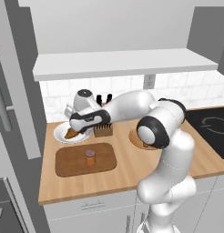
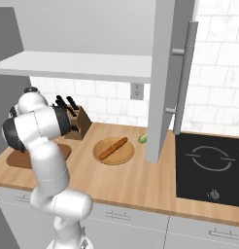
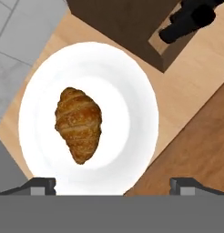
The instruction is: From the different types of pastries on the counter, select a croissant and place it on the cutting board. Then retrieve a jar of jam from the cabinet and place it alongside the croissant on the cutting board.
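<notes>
Croissant [image 3: 79,124]: you've one, on one white plate [image 3: 127,91] beside the board [image 1: 68,164], which holds one jar [image 1: 90,157]. Your gripper [image 3: 113,185] hangs spread wide above it, over the wooden counter [image 1: 132,173].

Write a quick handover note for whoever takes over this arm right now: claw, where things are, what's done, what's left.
Claw: open, empty, hovering over the golden-brown lumpy croissant, which lies on a round white plate on the tan wooden counter, beside the dark wooden knife block.
Small orange-brown jam jar: standing upright on the dark brown rectangular cutting board.
Long thin brown roll: on the round tan wooden plate, untouched.
Done: jar on board.
Left: grasp croissant, set it beside the jar on the board.
</notes>
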